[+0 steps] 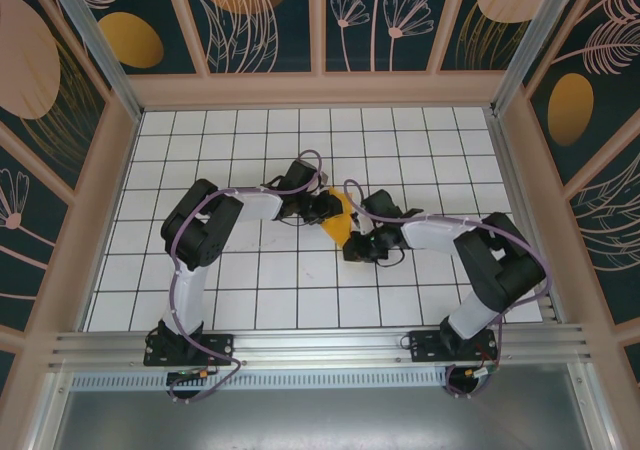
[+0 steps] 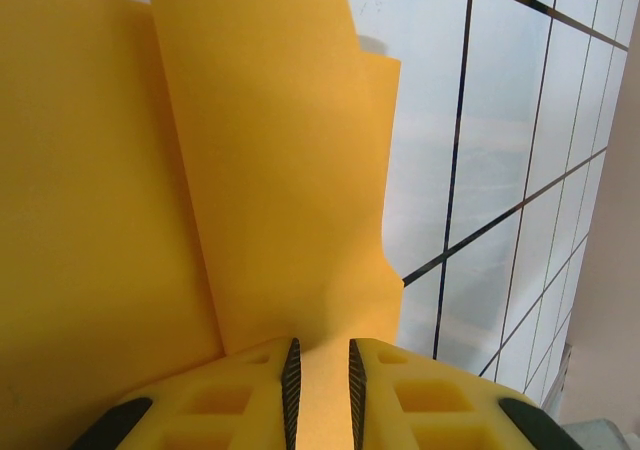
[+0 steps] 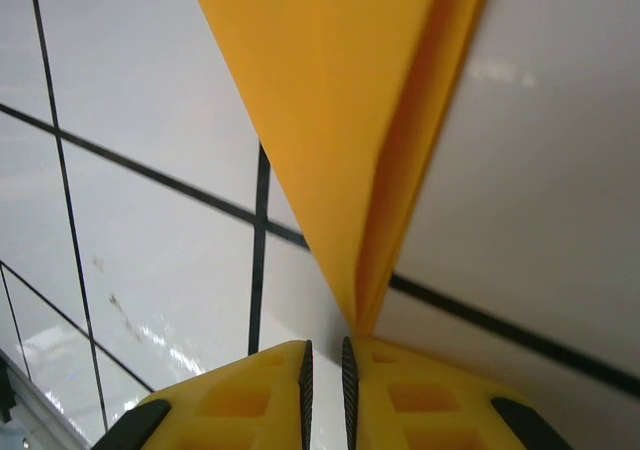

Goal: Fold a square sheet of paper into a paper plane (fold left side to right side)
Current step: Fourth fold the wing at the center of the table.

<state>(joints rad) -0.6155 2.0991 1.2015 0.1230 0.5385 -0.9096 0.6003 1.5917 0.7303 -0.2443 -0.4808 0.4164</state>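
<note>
With my left tool [image 2: 320, 385] and right tool [image 3: 325, 385] both at the thin orange-yellow paper sheet [image 1: 341, 222] at the centre of the white gridded tabletop [image 1: 250, 290], I should carry its nine-o'clock side over to three o'clock, edges matched, before creasing.

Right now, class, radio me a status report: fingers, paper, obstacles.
Left fingers slightly parted on paper. Right fingers slightly parted at its folded tip. Nothing in the way.

I see left arm [image 1: 200, 232] bent, elbow out left, forearm angled in toward centre. Right arm [image 1: 485, 260] mirrors it, elbow out right. Wrists close together, nearly meeting. My left gripper [image 2: 320, 360]: jaws near-closed, pressing on paper [image 2: 250, 170]. Right gripper [image 3: 325, 358]: same narrow gap at paper tip.
</note>
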